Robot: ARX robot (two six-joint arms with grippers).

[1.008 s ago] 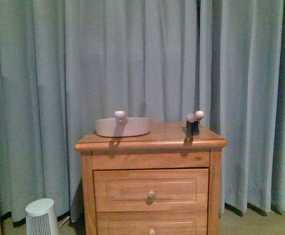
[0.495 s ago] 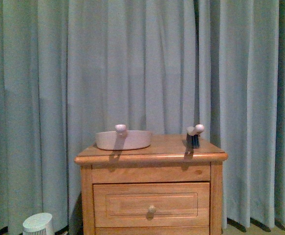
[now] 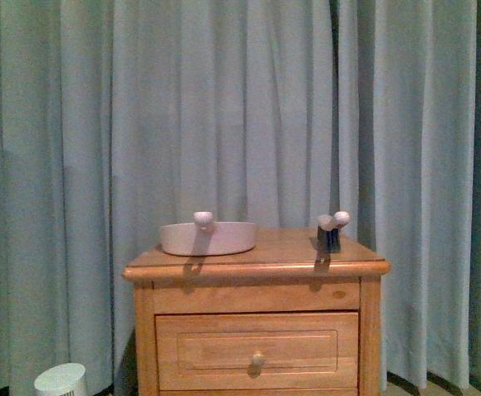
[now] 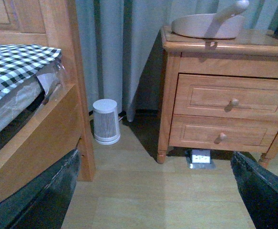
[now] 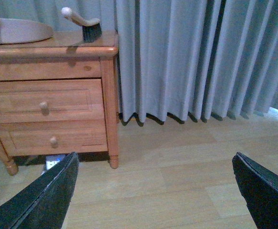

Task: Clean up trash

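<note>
The white tissue wad is out of view in every frame. A pale pinkish dustpan (image 3: 208,238) lies on the wooden nightstand (image 3: 257,268), also in the left wrist view (image 4: 210,26) and the right wrist view (image 5: 15,31). A small hand brush (image 3: 330,232) with dark bristles stands on the nightstand's right side, also in the right wrist view (image 5: 86,27). My left gripper (image 4: 155,191) is open over bare wood floor in front of the nightstand. My right gripper (image 5: 155,191) is open over the floor to the nightstand's right. Neither arm shows in the front view.
Grey-blue curtains (image 3: 248,115) hang behind the nightstand. A small white ribbed cylinder (image 4: 106,121) stands on the floor between the nightstand and a wooden bed frame (image 4: 43,119) with a checked cover (image 4: 15,59). A small box (image 4: 200,157) lies under the nightstand.
The front view has tilted upward: the nightstand and the white cylinder sit lower in the picture, and the second drawer has dropped out of view. Nothing on the nightstand moved.
</note>
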